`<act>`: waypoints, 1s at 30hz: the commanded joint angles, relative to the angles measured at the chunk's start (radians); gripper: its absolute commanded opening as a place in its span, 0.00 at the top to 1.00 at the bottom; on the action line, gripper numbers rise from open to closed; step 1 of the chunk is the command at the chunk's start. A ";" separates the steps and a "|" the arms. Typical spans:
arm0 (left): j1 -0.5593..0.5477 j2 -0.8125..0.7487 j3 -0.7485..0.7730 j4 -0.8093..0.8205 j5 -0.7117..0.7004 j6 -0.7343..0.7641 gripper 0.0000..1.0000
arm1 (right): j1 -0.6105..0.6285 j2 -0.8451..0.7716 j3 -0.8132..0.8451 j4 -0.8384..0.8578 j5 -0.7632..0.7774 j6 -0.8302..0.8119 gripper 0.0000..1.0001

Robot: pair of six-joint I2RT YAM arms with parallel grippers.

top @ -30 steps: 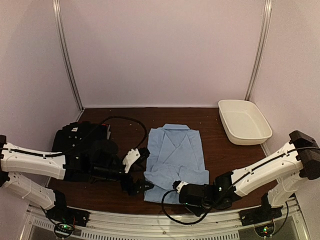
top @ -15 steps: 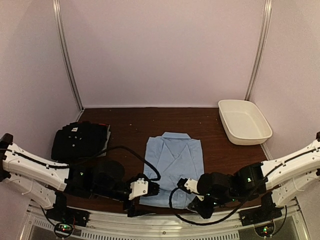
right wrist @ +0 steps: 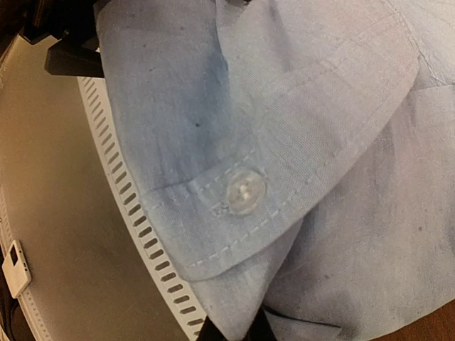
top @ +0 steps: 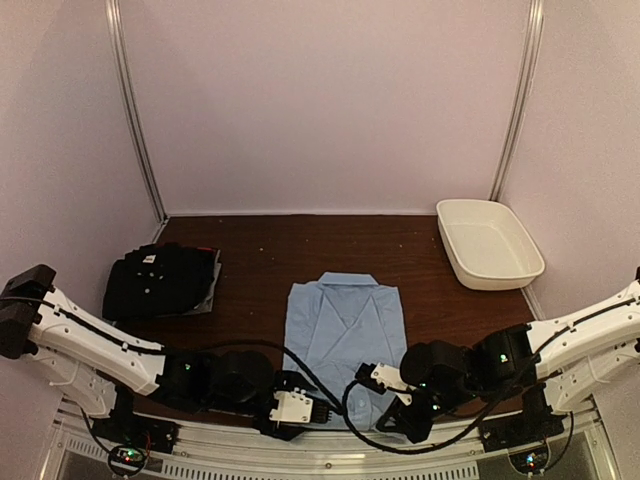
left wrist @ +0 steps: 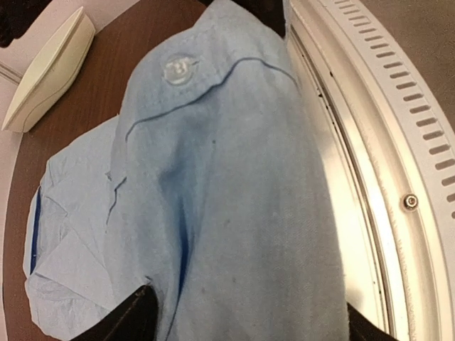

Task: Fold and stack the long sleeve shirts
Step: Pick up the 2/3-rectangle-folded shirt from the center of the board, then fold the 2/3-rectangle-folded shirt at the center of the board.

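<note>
A: Where is the light blue shirt (top: 340,320)?
B: Mid-table, collar away from the arms, near hem over the front rail (left wrist: 398,177). The black shirt (top: 160,280) lies folded at the left.
A: Fingers?
B: The right gripper (right wrist: 234,328) pinches the blue hem tight. The left gripper (left wrist: 245,321) stands wide, with cloth between its fingers.

I'm looking into a robot test cell, a lab rather than a home. Plain pale lilac wall panels (top: 330,100) close in three sides, joined by silver metal corner strips (top: 135,110). The dark brown wooden bench (top: 300,240) ends at a slotted aluminium rail (top: 200,468), where a white-and-black left arm (top: 100,340) and its twin right arm (top: 585,330) are mounted.
</note>
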 commanded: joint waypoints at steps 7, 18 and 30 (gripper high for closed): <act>-0.004 -0.009 -0.004 0.087 -0.090 0.001 0.68 | -0.026 -0.037 -0.024 0.044 -0.028 0.007 1.00; 0.045 -0.100 0.030 -0.025 0.068 -0.247 1.00 | -0.029 -0.110 -0.003 -0.009 0.085 0.032 0.57; 0.198 -0.163 0.164 -0.193 0.279 -0.487 1.00 | 0.051 -0.118 0.070 -0.101 0.322 0.046 0.16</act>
